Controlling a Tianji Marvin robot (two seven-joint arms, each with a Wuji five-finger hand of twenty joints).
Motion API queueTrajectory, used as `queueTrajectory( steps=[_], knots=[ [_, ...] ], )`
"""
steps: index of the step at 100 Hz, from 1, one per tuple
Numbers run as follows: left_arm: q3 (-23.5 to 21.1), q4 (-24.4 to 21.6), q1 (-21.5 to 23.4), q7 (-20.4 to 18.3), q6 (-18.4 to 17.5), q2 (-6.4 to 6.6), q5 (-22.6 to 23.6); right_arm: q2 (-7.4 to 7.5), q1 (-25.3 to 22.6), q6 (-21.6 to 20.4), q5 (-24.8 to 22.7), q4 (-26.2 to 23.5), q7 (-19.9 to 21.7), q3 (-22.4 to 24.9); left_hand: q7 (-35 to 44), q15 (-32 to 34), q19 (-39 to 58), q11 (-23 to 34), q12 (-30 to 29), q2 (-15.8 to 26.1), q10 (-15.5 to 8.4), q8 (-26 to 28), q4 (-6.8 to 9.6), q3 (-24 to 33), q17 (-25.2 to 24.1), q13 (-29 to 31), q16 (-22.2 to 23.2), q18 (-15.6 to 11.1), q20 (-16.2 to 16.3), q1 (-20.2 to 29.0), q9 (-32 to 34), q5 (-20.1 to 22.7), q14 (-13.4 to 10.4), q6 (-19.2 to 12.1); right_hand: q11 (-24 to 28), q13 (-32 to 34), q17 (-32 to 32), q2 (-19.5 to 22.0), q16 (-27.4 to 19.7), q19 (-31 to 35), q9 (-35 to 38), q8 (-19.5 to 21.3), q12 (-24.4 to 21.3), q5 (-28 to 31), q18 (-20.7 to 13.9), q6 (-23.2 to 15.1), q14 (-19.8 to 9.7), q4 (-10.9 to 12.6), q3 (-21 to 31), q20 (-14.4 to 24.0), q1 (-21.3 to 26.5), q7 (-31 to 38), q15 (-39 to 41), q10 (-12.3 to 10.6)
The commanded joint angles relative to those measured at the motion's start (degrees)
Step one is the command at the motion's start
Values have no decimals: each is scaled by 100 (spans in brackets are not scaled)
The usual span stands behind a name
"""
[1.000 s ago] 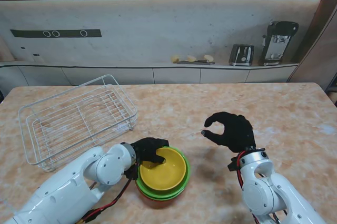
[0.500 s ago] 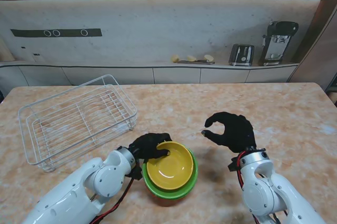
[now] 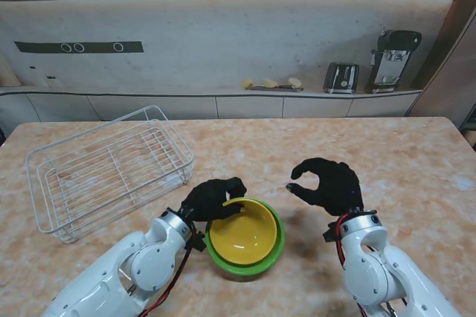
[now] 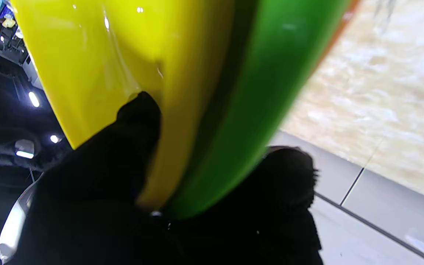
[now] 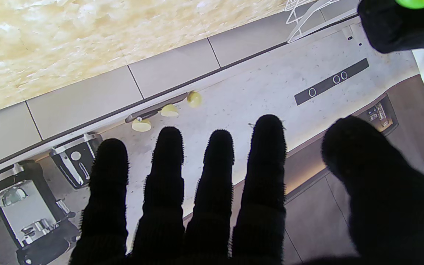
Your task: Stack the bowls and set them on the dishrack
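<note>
A yellow bowl (image 3: 239, 234) sits nested in a green bowl (image 3: 274, 254), with a sliver of an orange one under them in the left wrist view. My left hand (image 3: 211, 199) is shut on the stack's left rim, thumb inside the yellow bowl (image 4: 98, 55) and fingers under the green bowl (image 4: 256, 92). The stack is held above the table, near me and centre. My right hand (image 3: 327, 185) hovers open to the right of the bowls, fingers (image 5: 215, 173) spread and curled, holding nothing. The white wire dishrack (image 3: 108, 168) stands on the table at the far left.
The marble table top (image 3: 416, 161) stretches to the right. A back counter holds a toaster (image 3: 341, 77), a coffee machine (image 3: 394, 59) and some small yellow items (image 3: 271, 82).
My left hand has carried the bowl stack up and a little to the right, away from me. The right hand has stayed nearly where it was.
</note>
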Motion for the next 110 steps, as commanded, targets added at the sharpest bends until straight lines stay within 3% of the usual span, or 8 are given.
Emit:
queueTrajectory(
  steps=[1,20,62,110],
  knots=[
    [-49,-179,36,52,-86,-70,38,-44,-73,11,-6,-11,42,10,1365,376,446,1233,247,1098,-1224,655,1051,1495,261,269,2,-442,134,1958,993,500,-274,-1257,-33,-24,-88,-112,-46,1,67,-60,60,31,21,-169,26,-136,77,90,48,78,-11,-55],
    [-186,-323,179,452,-179,-110,258,-51,-94,19,-15,-11,-6,42,1463,504,517,1325,317,1077,-1267,702,1045,1559,296,290,-29,-466,188,1940,1049,549,-299,-1326,-36,-27,-68,-109,-48,12,68,-66,60,36,37,-160,35,-135,77,96,44,83,-13,-53],
    [-716,-997,533,906,-37,-104,793,-59,-143,38,-25,-21,-61,102,1482,546,524,1346,352,1068,-1307,722,1042,1566,310,295,-88,-492,215,1914,1074,569,-337,-1379,-44,-30,-83,-105,-48,6,65,-73,59,49,26,-150,25,-132,78,95,41,81,-15,-52],
    [-1384,-1562,762,975,125,-66,1138,-45,-87,11,-12,20,22,61,1488,545,509,1339,369,1058,-1326,735,1020,1573,317,305,-133,-515,223,1885,1090,583,-360,-1441,-49,-39,-95,-86,-52,3,64,-74,59,45,40,-129,36,-131,77,94,28,69,-25,-49]
  ],
)
